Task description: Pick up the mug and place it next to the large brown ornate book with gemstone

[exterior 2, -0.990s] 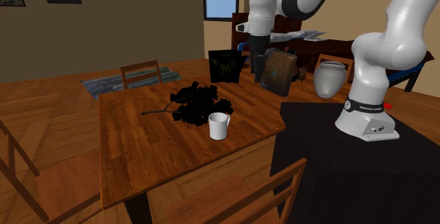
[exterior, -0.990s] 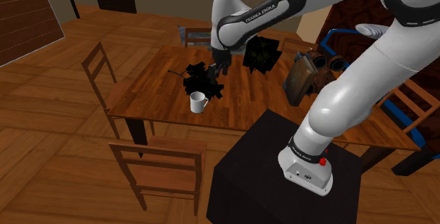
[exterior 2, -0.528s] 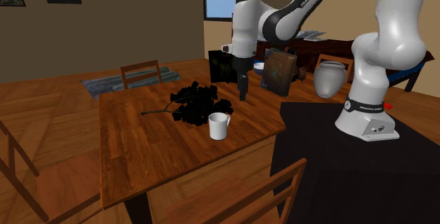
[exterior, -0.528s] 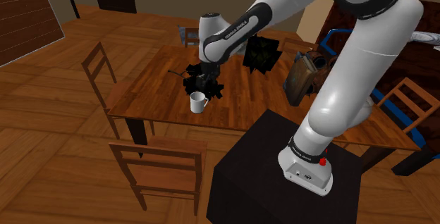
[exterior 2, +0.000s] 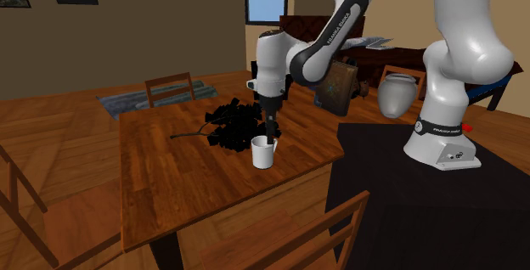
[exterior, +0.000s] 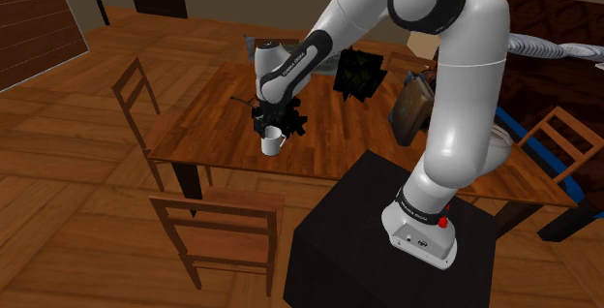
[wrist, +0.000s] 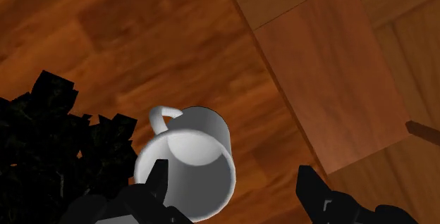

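A white mug [exterior: 272, 141] stands upright on the wooden table [exterior: 208, 127], near its front edge in the shoulder view. My gripper [exterior: 272, 127] hangs straight above it, fingers pointing down at the rim [exterior 2: 271, 134]. In the wrist view the gripper [wrist: 233, 177] is open. One finger [wrist: 159, 177] is over the mug's [wrist: 187, 163] rim on the side of the black leaves, the other finger [wrist: 310, 184] stands well past the mug's far side. Nothing is clasped. The brown ornate book [exterior: 411, 107] leans upright at the table's far right end [exterior 2: 337, 86].
A black leafy branch [exterior 2: 229, 124] lies right behind the mug [exterior 2: 264, 153]. A dark square picture [exterior: 358, 72] stands near the book. Wooden chairs [exterior: 218, 229] [exterior: 135, 103] ring the table. A grey vase [exterior 2: 397, 94] sits beyond the black stand [exterior: 387, 229].
The arm has swung from near the dark picture down and across to the mug, lowering the gripper until it hangs just above the rim. The mug has not moved; the fingers stayed apart.
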`<state>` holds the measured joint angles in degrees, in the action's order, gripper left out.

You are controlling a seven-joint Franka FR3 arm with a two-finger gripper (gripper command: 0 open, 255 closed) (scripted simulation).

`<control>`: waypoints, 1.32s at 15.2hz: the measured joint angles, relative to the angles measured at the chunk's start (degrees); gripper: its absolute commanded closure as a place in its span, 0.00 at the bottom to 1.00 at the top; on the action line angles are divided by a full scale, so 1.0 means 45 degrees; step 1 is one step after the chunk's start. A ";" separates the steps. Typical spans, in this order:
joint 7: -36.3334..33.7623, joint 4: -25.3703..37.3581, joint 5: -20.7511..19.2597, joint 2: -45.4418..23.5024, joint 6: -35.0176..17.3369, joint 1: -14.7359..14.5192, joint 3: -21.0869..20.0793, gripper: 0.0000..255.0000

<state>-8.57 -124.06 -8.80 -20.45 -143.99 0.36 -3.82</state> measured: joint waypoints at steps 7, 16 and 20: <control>-0.0274 0.1311 -0.0237 -0.2165 -0.0834 -0.0141 0.0198 0.00; -0.0339 0.1472 -0.0323 -0.2732 -0.1246 -0.0176 0.0277 0.00; -0.0340 0.1473 -0.0323 -0.2734 -0.1247 -0.0176 0.0277 1.00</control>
<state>-10.10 -117.43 -10.25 -32.76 -149.60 -0.43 -2.58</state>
